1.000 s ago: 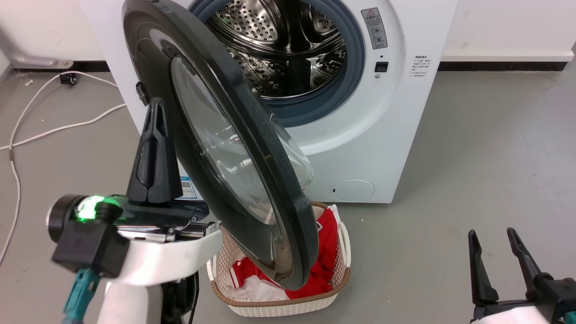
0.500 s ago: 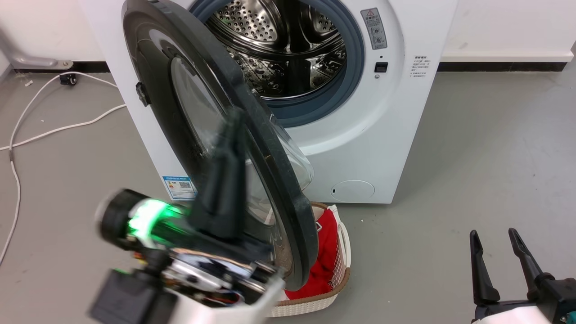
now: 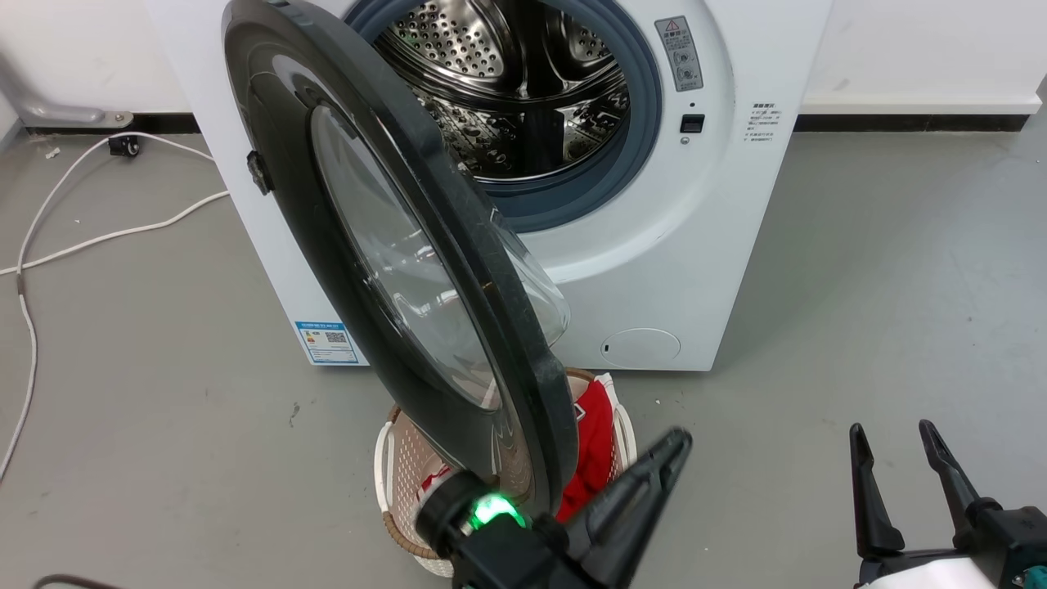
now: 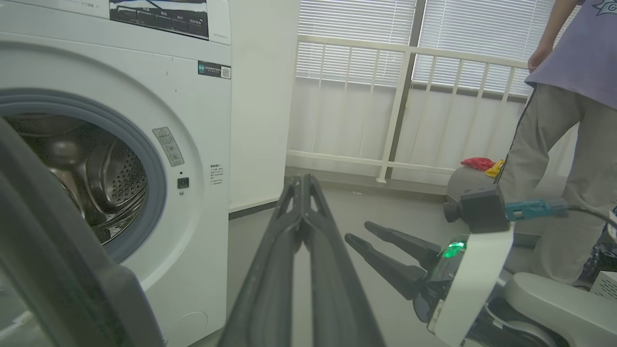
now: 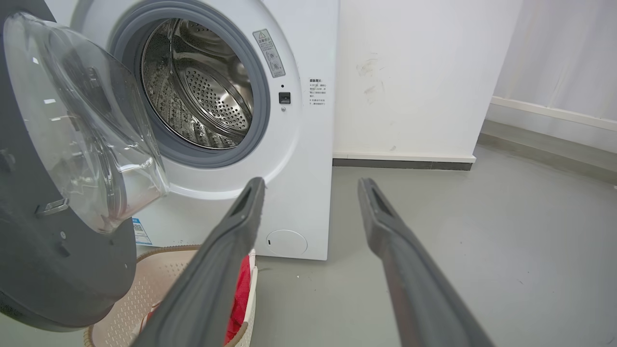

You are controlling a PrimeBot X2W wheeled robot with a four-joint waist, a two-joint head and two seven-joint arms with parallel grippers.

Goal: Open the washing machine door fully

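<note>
Grey floor (image 3: 883,270), white cable (image 3: 176,216) left, white wall (image 5: 409,72) behind washing machine (image 3: 654,270).

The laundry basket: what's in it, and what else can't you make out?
Head view: the washing machine door covers most of the laundry basket; some red cloth shows.
Head view: the blue label print is too small.
Head view: the left gripper is blurred, its base cut by the bottom edge.
Left wrist view: the person is cut off at the top edge.
</note>
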